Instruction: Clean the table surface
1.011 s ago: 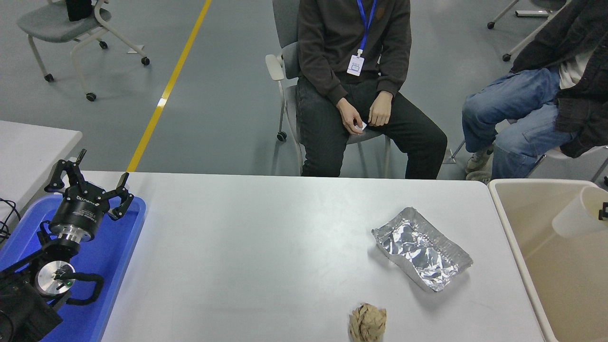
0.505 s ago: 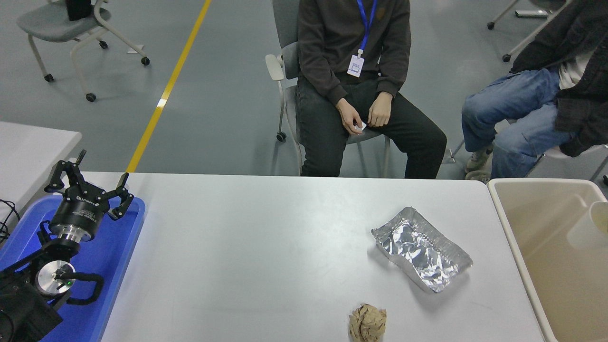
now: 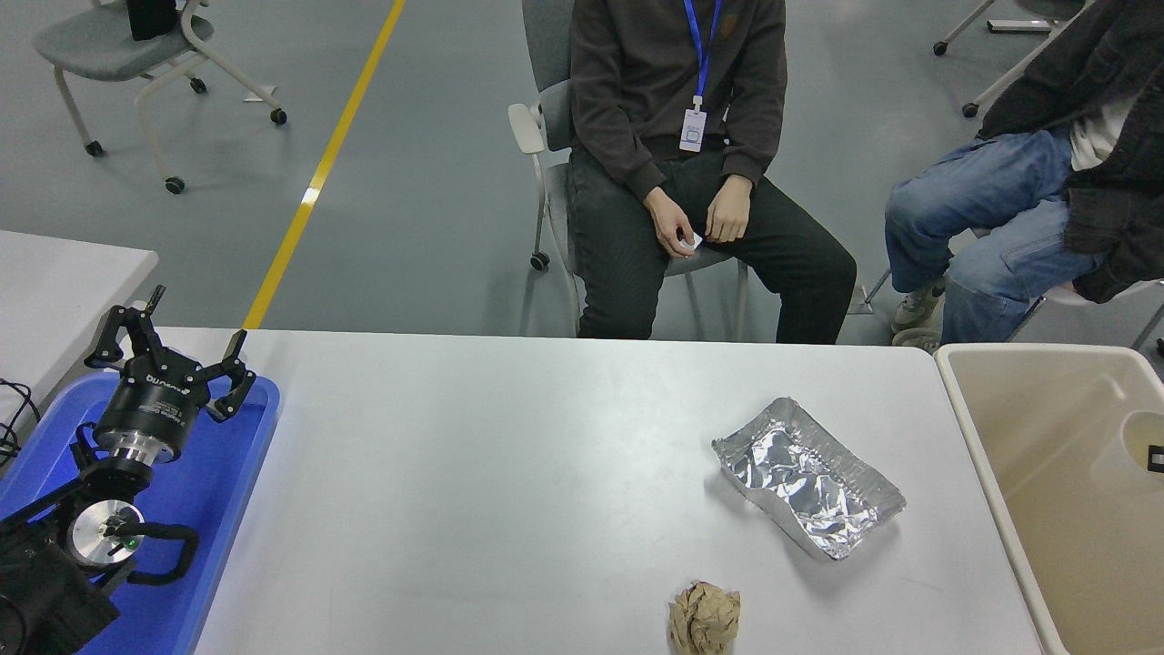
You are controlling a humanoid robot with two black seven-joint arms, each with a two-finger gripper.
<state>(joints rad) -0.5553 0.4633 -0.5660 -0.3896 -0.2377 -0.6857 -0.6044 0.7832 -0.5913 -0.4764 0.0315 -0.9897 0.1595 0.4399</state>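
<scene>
The table surface is a wide grey-white top. A crumpled foil bag lies on its right half. Near the front edge sits a brown crumpled paper ball. My left gripper is parked open over a blue tray at the lower left, holding nothing. Of my right gripper only a black sliver shows at the right edge, over the beige bin. A white cup lies inside that bin, partly cut off by the picture's edge.
Two people sit beyond the table's far side, one at the middle and one at the far right, hands in their laps. A corner of a second table shows at the left. A wheeled chair stands on the floor at the top left.
The white cup, held high at the right edge a second ago, has dropped lower and further right into the bin. The black tip of the right gripper has moved down. Left arm unchanged.
</scene>
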